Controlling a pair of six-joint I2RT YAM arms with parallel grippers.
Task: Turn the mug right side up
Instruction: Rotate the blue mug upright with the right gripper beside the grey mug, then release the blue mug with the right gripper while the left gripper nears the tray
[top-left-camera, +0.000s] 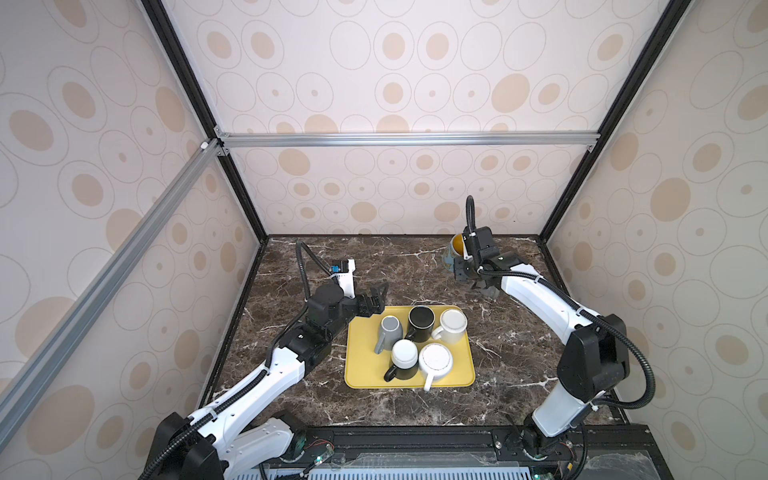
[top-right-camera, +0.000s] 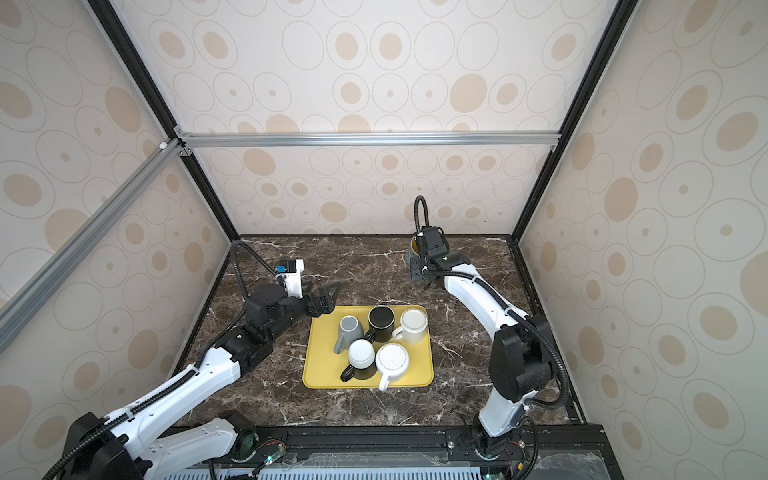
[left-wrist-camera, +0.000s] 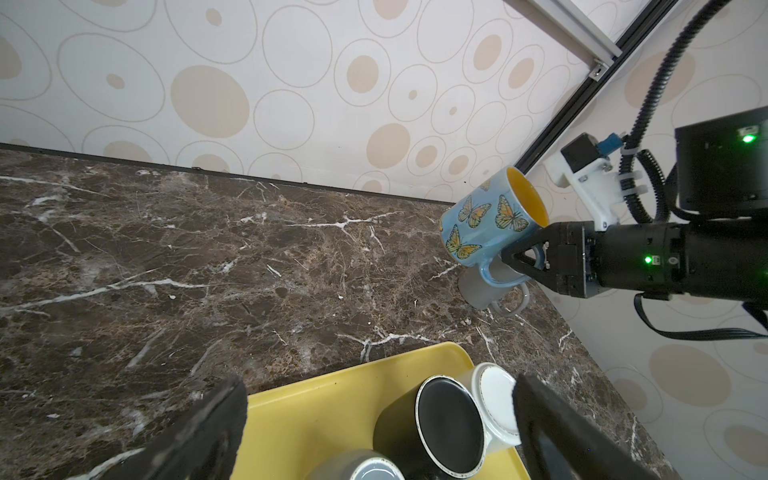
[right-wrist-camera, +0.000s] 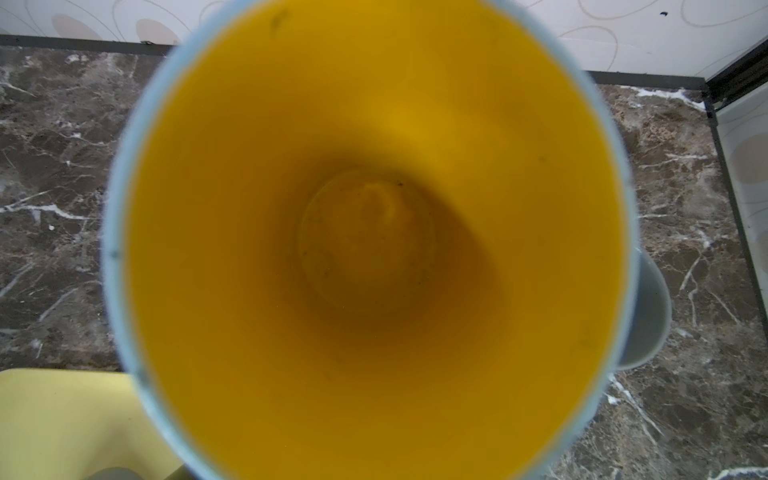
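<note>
The mug (top-left-camera: 452, 251) (top-right-camera: 412, 246) is blue with orange butterflies and a yellow inside. It hangs tilted above the back right of the table, mouth turned up and sideways. My right gripper (top-left-camera: 462, 269) (left-wrist-camera: 517, 257) is shut on the mug's handle, as the left wrist view shows (left-wrist-camera: 484, 224). The yellow inside of the mug (right-wrist-camera: 365, 249) fills the right wrist view and hides the fingers. My left gripper (top-left-camera: 380, 296) (top-right-camera: 328, 296) (left-wrist-camera: 380, 415) stands open and empty over the back left corner of the yellow tray (top-left-camera: 361, 374) (top-right-camera: 320, 374) (left-wrist-camera: 316, 407).
Several mugs stand bottom up on the tray, among them a grey one (top-left-camera: 388, 330), a black one (top-left-camera: 420, 320) and a white one (top-left-camera: 451, 326). Another grey mug (left-wrist-camera: 482, 291) (right-wrist-camera: 648, 316) stands on the marble table just under the held mug. Patterned walls close in the back and sides.
</note>
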